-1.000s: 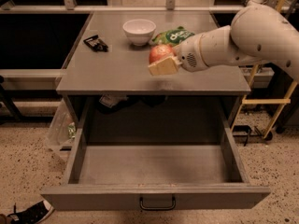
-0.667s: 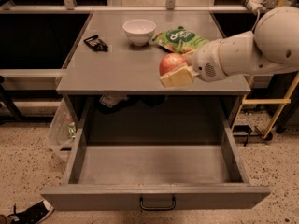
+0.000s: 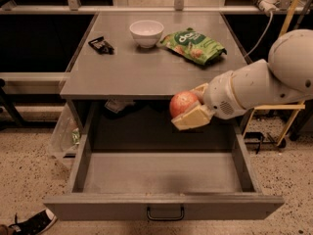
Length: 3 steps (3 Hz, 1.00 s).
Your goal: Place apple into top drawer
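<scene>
Camera view: the hand (image 3: 190, 107) pinches the round reddish-orange apple (image 3: 181, 103) between its two pale fingers, one above and one below the fruit. Since the earlier frames the arm has carried the apple off the grey worktop (image 3: 146, 70), past its front edge, and lower. The apple now hangs above the rear right part of the wide shallow grey top drawer (image 3: 161, 173), which stands pulled out. Transport is judged nearly complete: a descent toward the drawer floor and a release remain.

Surroundings, left to right:
- A black shoe (image 3: 32, 223) lies on the speckled floor by the drawer's front left corner.
- A clear plastic bin (image 3: 63, 133) sits against the cabinet's left side.
- A small black packet (image 3: 101, 45) lies on the worktop's left.
- A white bowl (image 3: 146, 32) stands at rear centre.
- A green snack bag (image 3: 194, 44) lies just right of the bowl.
- A yellow frame (image 3: 283, 124) stands right of the cabinet, behind the arm.

The worktop items have not moved and are well apart from the apple.

Obstructions: nothing visible lies between the apple and the drawer floor. The worktop's front edge is just behind the hand and the drawer's right wall is near the forearm, so both are judged to need clearance during descent.
</scene>
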Each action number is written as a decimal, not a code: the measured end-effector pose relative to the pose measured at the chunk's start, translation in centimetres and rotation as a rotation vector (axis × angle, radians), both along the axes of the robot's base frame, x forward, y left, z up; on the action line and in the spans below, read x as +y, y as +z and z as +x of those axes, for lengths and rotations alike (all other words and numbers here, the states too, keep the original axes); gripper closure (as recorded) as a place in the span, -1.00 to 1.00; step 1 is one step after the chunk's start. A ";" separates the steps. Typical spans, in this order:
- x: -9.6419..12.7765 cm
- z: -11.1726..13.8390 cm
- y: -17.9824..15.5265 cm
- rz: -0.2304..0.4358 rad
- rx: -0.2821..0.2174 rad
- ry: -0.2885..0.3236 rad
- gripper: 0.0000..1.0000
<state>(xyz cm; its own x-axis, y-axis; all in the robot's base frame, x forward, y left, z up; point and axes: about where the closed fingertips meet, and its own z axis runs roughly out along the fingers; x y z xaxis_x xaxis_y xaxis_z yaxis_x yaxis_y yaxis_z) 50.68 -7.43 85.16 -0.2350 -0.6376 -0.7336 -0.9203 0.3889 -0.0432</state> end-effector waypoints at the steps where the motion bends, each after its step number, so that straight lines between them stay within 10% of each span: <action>1: 2.1 -2.1 -3.7 -0.128 0.042 0.003 1.00; 3: 2.0 -2.7 -5.1 -0.158 0.067 -0.005 1.00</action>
<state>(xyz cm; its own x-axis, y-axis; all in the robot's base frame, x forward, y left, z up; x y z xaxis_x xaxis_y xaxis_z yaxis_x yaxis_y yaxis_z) 48.00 -5.40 80.08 -0.2839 -0.7427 -0.6064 -0.9212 0.3869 -0.0425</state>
